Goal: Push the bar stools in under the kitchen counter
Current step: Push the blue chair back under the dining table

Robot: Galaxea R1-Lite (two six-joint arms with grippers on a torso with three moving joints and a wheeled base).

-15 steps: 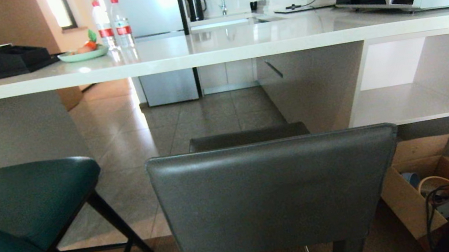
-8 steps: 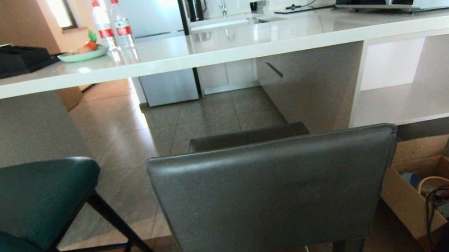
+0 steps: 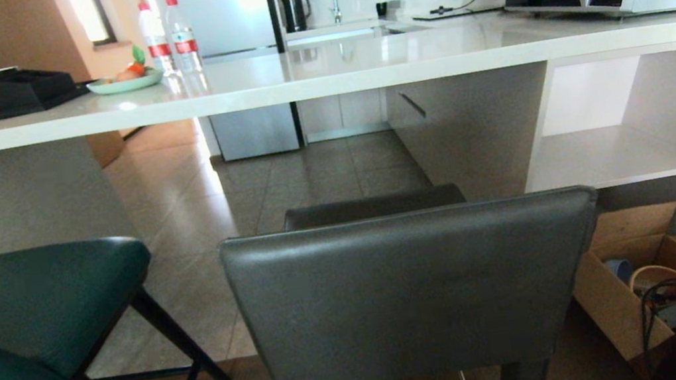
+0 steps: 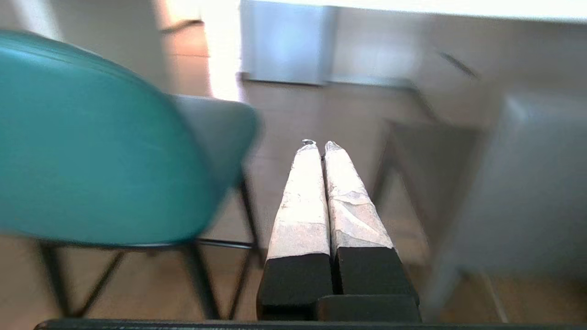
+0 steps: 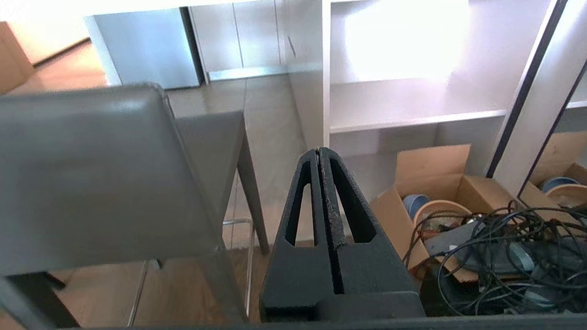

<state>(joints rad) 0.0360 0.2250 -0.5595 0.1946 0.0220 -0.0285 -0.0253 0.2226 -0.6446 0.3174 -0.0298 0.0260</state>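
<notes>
The grey stool [image 3: 417,292] fills the lower centre of the head view, its square back facing the camera and its seat pointing away toward the white kitchen tabletop [image 3: 321,75], whose edge runs left to right across the upper frame; the stool stands short of it, not yet tucked under. The teal stool [image 3: 30,330] sits at lower left, also clear of the tabletop. Neither arm shows in the head view. In its wrist view the right gripper [image 5: 319,153], jaws closed and empty, lies just beside the grey back's edge, so it seems the nearer arm for that stool. The left gripper [image 4: 319,145], jaws closed on nothing, hangs between the two stools. A cardboard box [image 3: 631,270] at lower right holds bowls and tangled cables.
</notes>
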